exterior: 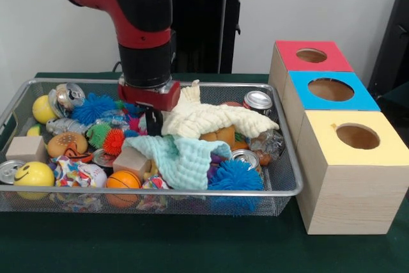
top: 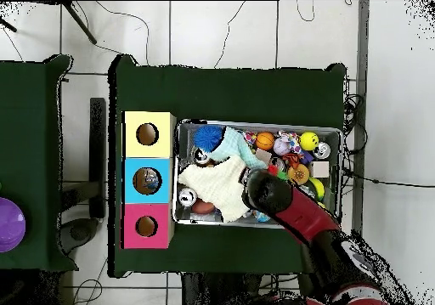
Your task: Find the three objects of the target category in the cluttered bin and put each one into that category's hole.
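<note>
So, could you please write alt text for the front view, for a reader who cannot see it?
A red and black arm lowers its tool into a wire bin cluttered with balls, cans and cloths. Beside the bin stand three wooden boxes with holes, topped yellow, blue and red.

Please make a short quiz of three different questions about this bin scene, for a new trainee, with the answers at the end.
1. True or false: the gripper is down inside the wire bin.
2. The box nearest the camera in the front view has which top colour? A) red B) blue C) yellow
3. Fill in: the cream cloth lies partly over a ____ cloth.

Key: 1 true. 2 C, the yellow box. 3 mint green: the mint green cloth.
</note>
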